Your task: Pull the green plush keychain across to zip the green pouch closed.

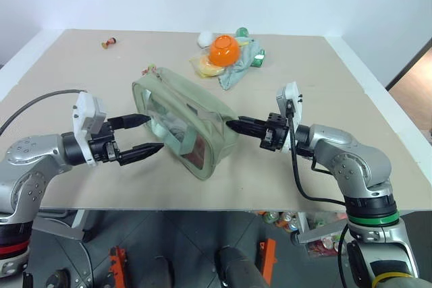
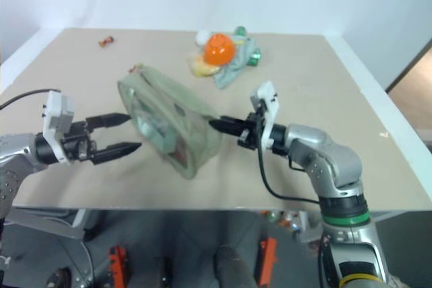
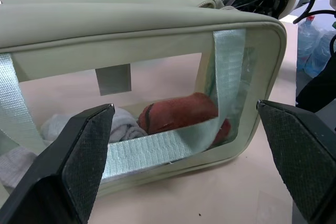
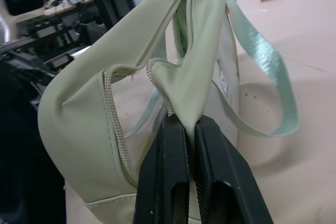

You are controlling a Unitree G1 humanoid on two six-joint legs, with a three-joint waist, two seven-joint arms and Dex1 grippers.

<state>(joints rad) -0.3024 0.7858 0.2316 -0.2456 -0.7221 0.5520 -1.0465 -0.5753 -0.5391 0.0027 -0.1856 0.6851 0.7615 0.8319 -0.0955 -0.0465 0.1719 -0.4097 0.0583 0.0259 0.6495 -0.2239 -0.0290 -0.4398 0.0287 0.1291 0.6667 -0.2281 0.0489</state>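
Pouch (image 1: 185, 126) first: you have it lying on the table (image 1: 324, 99) between your two arms, its long axis running on a diagonal from the far left corner toward the near right corner. The near right end points at your right gripper (image 1: 233, 125); the far left end points away toward the back of the table. It rests on one long side, so a clear side panel crossed by green webbing straps faces your left gripper (image 1: 145, 134), and through that panel you can see a red item and a pale cloth bundle inside.

Your keychain (image 1: 150, 71) sits at the pouch's far left end, a small bright green tuft with a touch of red at the top seam. In the right wrist view you can see the zipper (image 4: 118, 129) gaping open along the near stretch of the pouch, the two rows of teeth parted, running away toward the red clip at the far end.

Your right gripper is closed on the pouch: its two black fingers (image 4: 168, 182) are pressed together with a fold of the sage fabric pinched between them at the near right end, by the zipper's end.

Your left gripper hangs level beside the pouch's clear panel with its jaws spread wide, near the fabric but apart from it, holding nothing.

Farther back on the table you have an orange bowl (image 1: 224, 50) on a pale green cloth (image 1: 237, 69), well apart from the pouch.
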